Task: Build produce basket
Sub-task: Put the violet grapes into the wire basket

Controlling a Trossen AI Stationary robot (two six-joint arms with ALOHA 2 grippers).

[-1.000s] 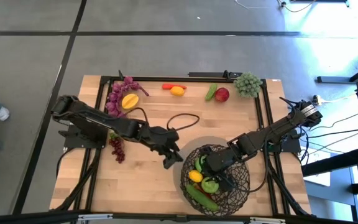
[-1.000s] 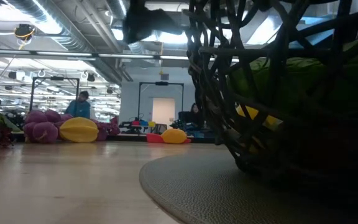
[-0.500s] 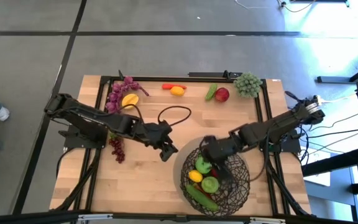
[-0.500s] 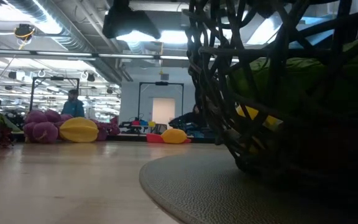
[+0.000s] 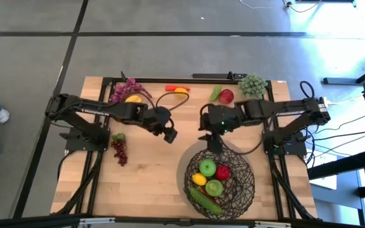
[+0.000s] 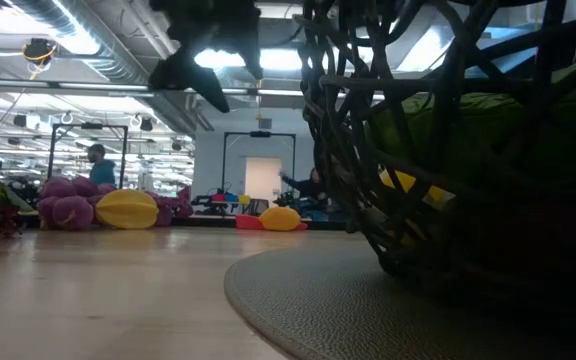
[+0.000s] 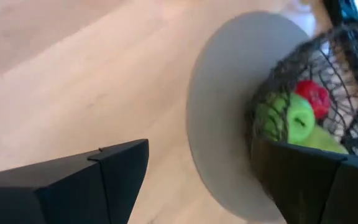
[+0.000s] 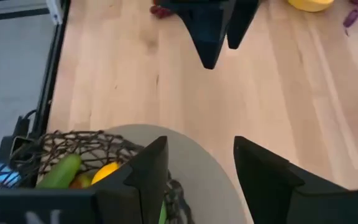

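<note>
A: What change is recorded at this moment?

B: Both arms have been withdrawn from the basket (image 5: 219, 179). A second ago the right end effector (image 5: 213, 143) was lowered inside the basket among the produce; it is now raised over the desk (image 5: 151, 177) just beyond the basket's far rim. The left end effector (image 5: 168, 133) has been retracted from beside the basket's left edge toward the middle of the desk.

A: What state is observed for each end effector?

B: The left end effector is spread wide, with nothing between its fingers (image 7: 73, 186). The right end effector is parted, and nothing is held in its gap, as is confirmed in the right wrist view.

A: What is now contained in the basket?

B: A red apple (image 5: 223, 171), two green apples (image 5: 207, 168), a lemon (image 5: 199, 180) and a cucumber (image 5: 204, 201) are seen inside. The red apple was hidden under the right arm a second ago, so a delivery is judged to have been completed there.

A: Where is the basket located?

B: It is set on a round grey mat (image 7: 229, 93) at the near edge of the desk, right of centre.

A: What is left for the task?

B: Several items remain along the far edge: purple grapes (image 5: 120, 95), green grapes (image 5: 253, 85), a second red apple (image 5: 226, 96) and a chili (image 5: 177, 88). Red grapes (image 5: 118, 149) lie on the left. Further pick-ups are therefore judged to be required.
</note>
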